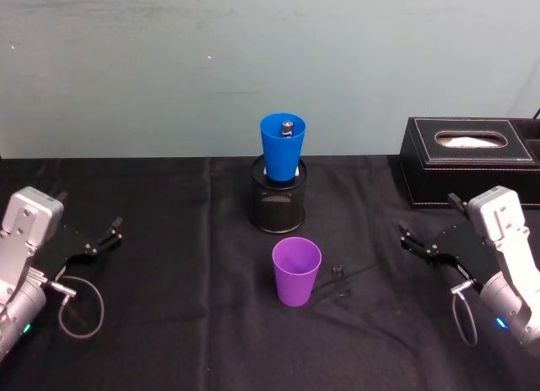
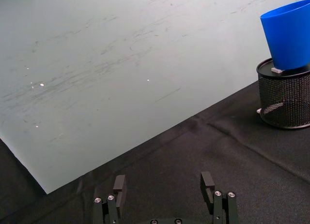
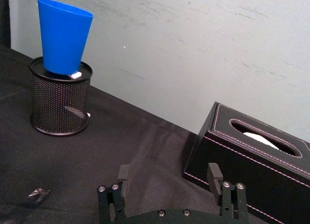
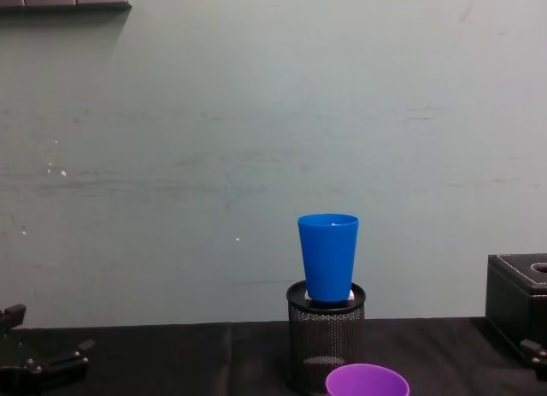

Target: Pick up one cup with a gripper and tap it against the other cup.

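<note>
The purple cup (image 1: 296,271) stands upright on the black cloth near the middle; its rim (image 4: 367,381) shows low in the chest view. Behind it the blue cup (image 1: 283,146) (image 4: 328,255) sits upright, standing on the closed top of an upturned black mesh pen holder (image 1: 279,203). It also appears with the holder in both wrist views, blue cup (image 2: 289,35) (image 3: 64,37). My left gripper (image 1: 93,215) (image 2: 163,185) rests open at the far left, well away from both cups. My right gripper (image 1: 429,218) (image 3: 169,173) rests open at the right, empty.
A black tissue box (image 1: 468,159) (image 3: 252,161) stands at the back right, just behind the right gripper. A small dark scrap (image 1: 339,270) lies beside the purple cup. A pale wall rises behind the table. Open cloth lies on both sides of the cups.
</note>
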You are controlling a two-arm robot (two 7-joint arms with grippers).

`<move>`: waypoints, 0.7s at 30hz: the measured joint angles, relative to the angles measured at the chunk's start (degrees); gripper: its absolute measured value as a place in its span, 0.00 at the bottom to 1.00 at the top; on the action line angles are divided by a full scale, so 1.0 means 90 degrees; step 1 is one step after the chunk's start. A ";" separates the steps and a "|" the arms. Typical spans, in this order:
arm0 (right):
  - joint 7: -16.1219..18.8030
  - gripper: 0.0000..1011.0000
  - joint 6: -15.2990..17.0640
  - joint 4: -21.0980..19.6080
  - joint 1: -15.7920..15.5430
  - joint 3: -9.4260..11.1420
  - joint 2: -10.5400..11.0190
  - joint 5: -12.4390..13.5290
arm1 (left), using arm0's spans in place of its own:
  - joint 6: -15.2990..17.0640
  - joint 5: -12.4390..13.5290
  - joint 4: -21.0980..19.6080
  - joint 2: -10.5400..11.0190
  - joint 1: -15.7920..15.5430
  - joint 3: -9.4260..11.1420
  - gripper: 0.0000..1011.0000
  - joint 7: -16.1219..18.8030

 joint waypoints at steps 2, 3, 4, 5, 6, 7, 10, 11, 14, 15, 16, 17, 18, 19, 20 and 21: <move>0.0000 0.99 0.0000 0.0000 0.0000 0.0000 0.0000 0.0000 | 0.0000 0.0000 0.0000 0.0000 0.0000 0.0000 0.99 0.0000; 0.0000 0.99 0.0000 0.0000 0.0000 0.0000 0.0000 0.0000 | 0.0000 0.0000 0.0000 0.0000 0.0000 0.0000 0.99 0.0000; 0.0000 0.99 0.0000 0.0000 0.0000 0.0000 0.0000 0.0000 | 0.0000 0.0000 0.0000 0.0000 0.0000 0.0000 0.99 0.0000; 0.0000 0.99 0.0000 0.0000 0.0000 0.0000 0.0000 0.0000 | 0.0000 0.0000 0.0000 0.0000 0.0000 0.0000 0.99 0.0000; 0.0000 0.99 0.0000 0.0000 0.0000 0.0000 0.0000 0.0000 | 0.0000 0.0000 0.0000 0.0000 0.0000 0.0000 0.99 0.0000; 0.0000 0.99 0.0000 0.0000 0.0000 0.0000 0.0000 0.0000 | 0.0000 0.0000 0.0000 0.0000 0.0000 0.0000 0.99 0.0000; 0.0000 0.99 0.0000 0.0000 0.0000 0.0000 0.0000 0.0000 | 0.0000 0.0000 0.0000 0.0000 0.0000 0.0000 0.99 0.0000; 0.0000 0.99 0.0000 0.0000 0.0000 0.0000 0.0000 0.0000 | 0.0000 0.0000 0.0000 0.0000 0.0000 0.0000 0.99 0.0000; 0.0000 0.99 0.0000 0.0000 0.0000 0.0000 0.0000 0.0000 | 0.0000 0.0000 0.0000 0.0000 0.0000 0.0000 0.99 0.0000; 0.0000 0.99 0.0000 0.0000 0.0000 0.0000 0.0000 0.0000 | 0.0000 0.0001 0.0000 0.0000 0.0000 0.0000 0.99 0.0000; 0.0000 0.99 0.0000 0.0000 0.0000 0.0000 0.0000 0.0000 | 0.0000 0.0000 0.0000 0.0000 0.0000 0.0000 0.99 0.0000; 0.0000 0.99 0.0000 0.0000 0.0000 0.0000 0.0000 0.0000 | 0.0000 0.0000 0.0000 0.0000 0.0000 0.0000 0.99 0.0000; 0.0000 0.99 0.0000 0.0000 0.0000 0.0000 0.0000 0.0000 | 0.0000 0.0001 0.0000 0.0000 0.0000 0.0000 0.99 0.0000; 0.0001 0.99 0.0000 0.0000 0.0000 0.0000 0.0000 0.0000 | 0.0000 0.0000 0.0000 0.0000 0.0000 0.0000 0.99 0.0000; 0.0000 0.99 0.0000 0.0000 0.0000 0.0000 0.0000 0.0000 | 0.0000 0.0000 0.0000 0.0000 0.0000 0.0000 0.99 0.0000; 0.0001 0.99 0.0000 0.0000 0.0000 0.0000 0.0000 0.0000 | 0.0000 0.0001 0.0000 0.0000 0.0000 0.0000 0.99 0.0000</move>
